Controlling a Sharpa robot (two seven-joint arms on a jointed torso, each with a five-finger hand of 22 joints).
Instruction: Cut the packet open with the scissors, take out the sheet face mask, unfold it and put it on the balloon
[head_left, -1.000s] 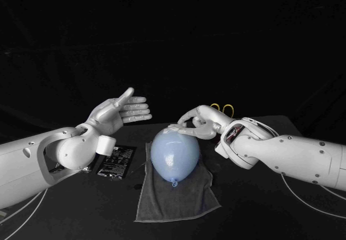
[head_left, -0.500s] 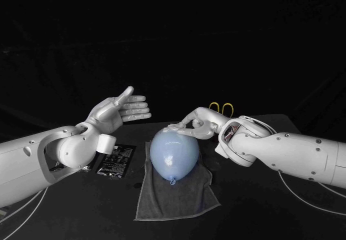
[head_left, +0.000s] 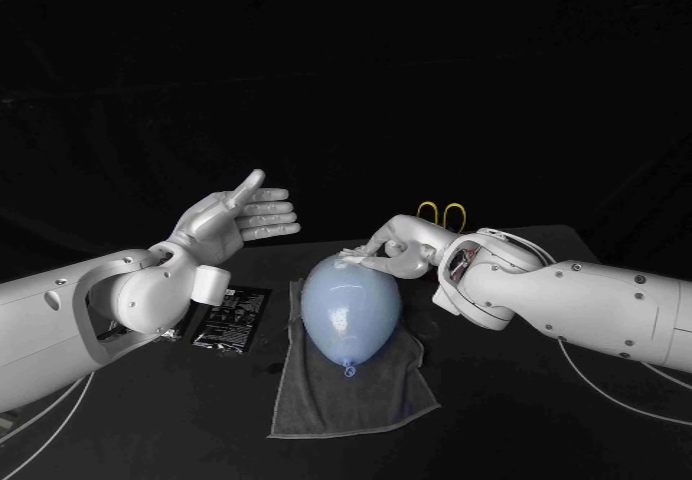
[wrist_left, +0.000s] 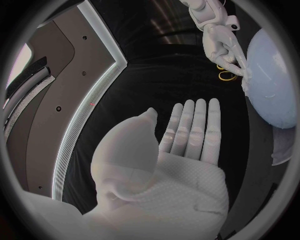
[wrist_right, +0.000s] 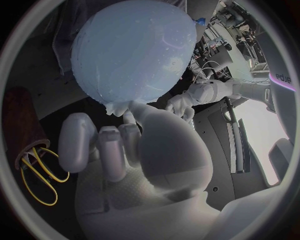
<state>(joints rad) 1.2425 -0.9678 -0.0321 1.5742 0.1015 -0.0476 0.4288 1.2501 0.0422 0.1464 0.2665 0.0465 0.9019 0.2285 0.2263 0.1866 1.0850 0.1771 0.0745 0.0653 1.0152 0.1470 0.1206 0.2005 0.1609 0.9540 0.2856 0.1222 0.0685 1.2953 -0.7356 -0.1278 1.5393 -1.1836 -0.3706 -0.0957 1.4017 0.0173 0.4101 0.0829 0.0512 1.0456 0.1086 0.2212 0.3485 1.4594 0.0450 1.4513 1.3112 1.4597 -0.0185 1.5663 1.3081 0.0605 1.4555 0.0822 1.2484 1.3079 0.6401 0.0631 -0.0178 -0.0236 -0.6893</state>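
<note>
Currently, the left hand (head_left: 238, 222) is raised above the table (head_left: 548, 420) near the packet (head_left: 231, 320), holding nothing, fingers straight and thumb up. The right hand (head_left: 398, 245) sets curled fingers on the far end of the balloon (head_left: 349, 305), which lies on a grey towel (head_left: 346, 400). Whether they pinch the wrinkled pale sheet (wrist_right: 115, 107) there cannot be determined.

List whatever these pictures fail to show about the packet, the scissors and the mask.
1. Packet: head view, the left arm overlaps part of it; cut or not, cannot tell.
2. Scissors: head view, blades hidden behind the right hand; right wrist view, sunk in a brown holder.
3. Mask: head view, the right hand's fingers cover their contact on the balloon; whether they pinch it is unclear.
</note>
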